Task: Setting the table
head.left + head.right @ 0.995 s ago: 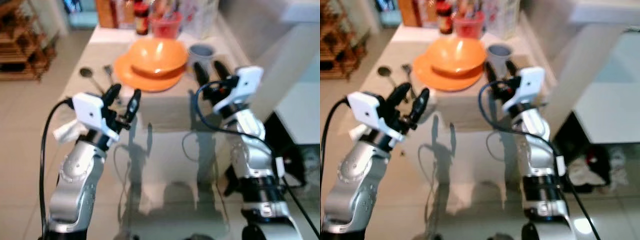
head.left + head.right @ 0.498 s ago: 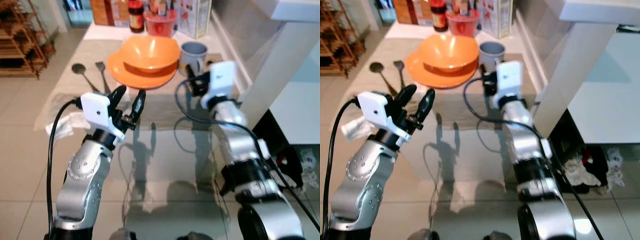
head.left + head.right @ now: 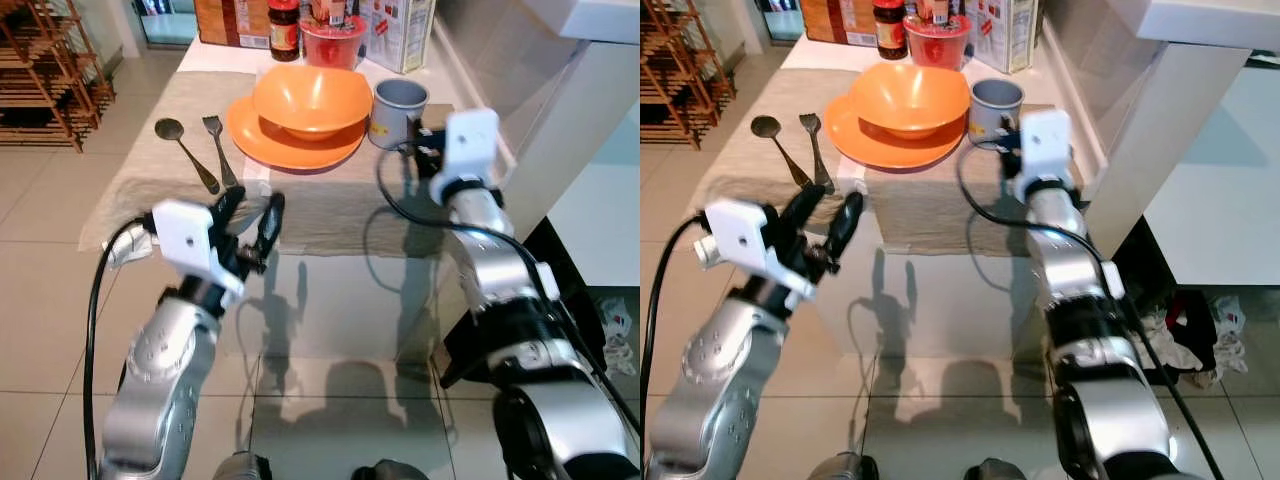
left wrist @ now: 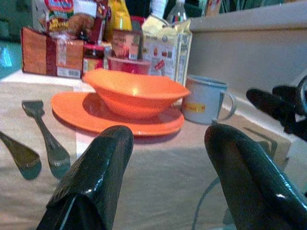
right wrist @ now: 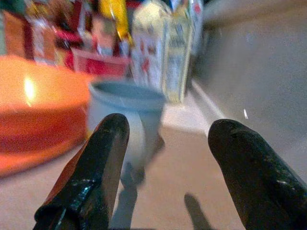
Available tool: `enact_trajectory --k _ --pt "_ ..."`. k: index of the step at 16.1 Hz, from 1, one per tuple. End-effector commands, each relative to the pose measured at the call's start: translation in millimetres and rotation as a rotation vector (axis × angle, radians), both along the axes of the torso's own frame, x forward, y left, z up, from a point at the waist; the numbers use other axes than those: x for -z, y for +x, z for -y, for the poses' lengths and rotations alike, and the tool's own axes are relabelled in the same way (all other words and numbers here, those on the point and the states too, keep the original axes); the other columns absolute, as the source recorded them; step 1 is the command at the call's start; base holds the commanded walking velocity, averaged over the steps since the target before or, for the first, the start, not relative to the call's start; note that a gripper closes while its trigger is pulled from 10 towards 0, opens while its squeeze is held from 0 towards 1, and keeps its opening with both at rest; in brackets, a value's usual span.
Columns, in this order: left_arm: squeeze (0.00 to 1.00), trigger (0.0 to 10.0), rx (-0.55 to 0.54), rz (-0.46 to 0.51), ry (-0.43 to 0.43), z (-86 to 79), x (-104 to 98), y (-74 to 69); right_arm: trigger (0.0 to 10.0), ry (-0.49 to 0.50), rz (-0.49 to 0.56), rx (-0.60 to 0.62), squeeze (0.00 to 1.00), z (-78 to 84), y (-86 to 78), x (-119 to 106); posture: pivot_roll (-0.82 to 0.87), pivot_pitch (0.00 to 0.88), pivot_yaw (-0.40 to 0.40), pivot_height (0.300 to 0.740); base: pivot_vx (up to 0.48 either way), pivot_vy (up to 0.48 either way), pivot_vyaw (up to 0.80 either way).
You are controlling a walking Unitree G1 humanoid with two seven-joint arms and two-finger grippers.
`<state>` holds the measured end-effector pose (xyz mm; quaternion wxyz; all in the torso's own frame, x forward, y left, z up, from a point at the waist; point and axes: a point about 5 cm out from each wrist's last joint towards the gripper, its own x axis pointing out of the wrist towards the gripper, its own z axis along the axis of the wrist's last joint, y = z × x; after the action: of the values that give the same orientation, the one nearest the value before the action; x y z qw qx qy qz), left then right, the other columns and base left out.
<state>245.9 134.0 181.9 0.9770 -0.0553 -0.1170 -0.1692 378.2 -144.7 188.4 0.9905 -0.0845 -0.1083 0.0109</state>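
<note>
Pale floor tiles surround a white counter (image 3: 330,300), with a beige cloth runner (image 3: 330,205) laid across its near part. On the runner sits an orange plate (image 3: 262,142) with an orange bowl (image 3: 310,100) resting in it. A spoon (image 3: 185,152) and a fork (image 3: 220,150) lie side by side just to the plate's left. A grey mug (image 3: 398,100) stands just to the plate's right, handle turned toward my right gripper. Behind them, jars and food boxes (image 3: 300,15) crowd the far end, and a wooden rack (image 3: 45,70) stands on the floor to the left.

My right gripper (image 5: 165,163) reaches toward the mug with jaws spread wide and holding nothing; the mug stands just ahead of them, closer to one finger than the other. My left gripper (image 3: 250,215) hovers over the near edge of the runner, jaws also wide and empty, pointed toward the plate and cutlery.

I judge the step in hand to be taking the mug. To do it well, I should centre the mug's body between the fingers, keep clear of the handle and the plate's rim, and close only once the fingers reach well past the front of the mug's wall, so it does not tip.
</note>
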Motion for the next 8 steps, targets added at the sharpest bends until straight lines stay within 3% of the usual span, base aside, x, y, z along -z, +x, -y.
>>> enact_trajectory --k 1,5,8 --pt "0.00 10.0 0.005 0.000 0.002 2.6 -2.6 -4.2 10.0 0.034 -0.012 0.012 0.00 8.2 -0.2 6.4 -0.05 0.171 -0.016 0.740 0.000 0.000 0.00" --pt "0.00 10.0 -0.003 -0.005 0.002 2.6 -6.5 -13.2 10.0 0.102 0.026 -0.134 0.00 -5.0 7.5 -8.8 -0.04 0.204 -0.011 0.740 0.000 0.000 0.00" --pt "0.00 10.0 -0.005 0.001 0.004 3.5 -10.2 -17.3 10.0 0.024 -0.025 -0.060 0.00 4.5 16.5 -7.1 -0.03 0.211 -0.016 0.740 0.000 0.000 0.00"
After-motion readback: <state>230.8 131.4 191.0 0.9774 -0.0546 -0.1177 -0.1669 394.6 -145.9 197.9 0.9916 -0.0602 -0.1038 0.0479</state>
